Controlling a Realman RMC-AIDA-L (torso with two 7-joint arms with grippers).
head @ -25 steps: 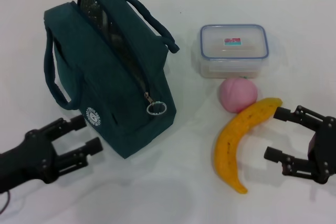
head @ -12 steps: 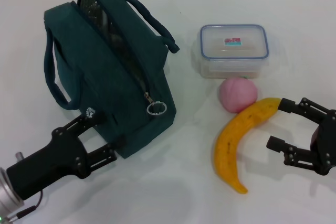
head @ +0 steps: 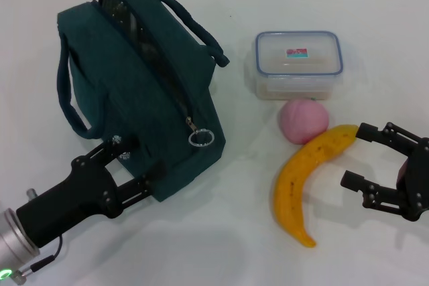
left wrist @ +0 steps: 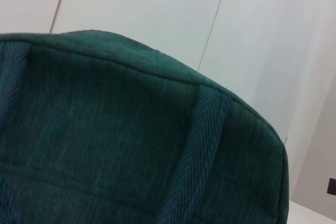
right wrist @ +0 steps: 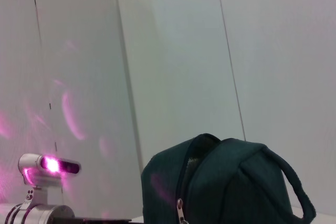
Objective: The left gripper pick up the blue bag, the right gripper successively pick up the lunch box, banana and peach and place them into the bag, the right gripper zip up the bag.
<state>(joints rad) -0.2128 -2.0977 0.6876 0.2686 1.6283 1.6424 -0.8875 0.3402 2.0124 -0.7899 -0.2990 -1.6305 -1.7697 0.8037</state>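
- White tabletop is seen beneath everything, with pale wall panels behind it in both wrist views
- At the table's left half the bag is stood upright; it looks dark teal-green, its top zipper is undone and a metal ring pull hangs at the near end
- Against the bag's near lower corner the left gripper is placed, its fingers spread apart, both over the bag's near left side; whether the fabric is pinched cannot be told
- In the left wrist view only the bag's woven cloth and a strap are shown, filling most of the picture
- To the right of the bag, well apart from it, the lunch box is set flat with its lid on
- Just in front of the lunch box the peach is found, touching the banana
- Farther right of the bag than the banana, the right gripper is held with its fingers wide apart and nothing between them, the upper finger close to the banana's far tip
- From the right wrist view the bag is seen end-on
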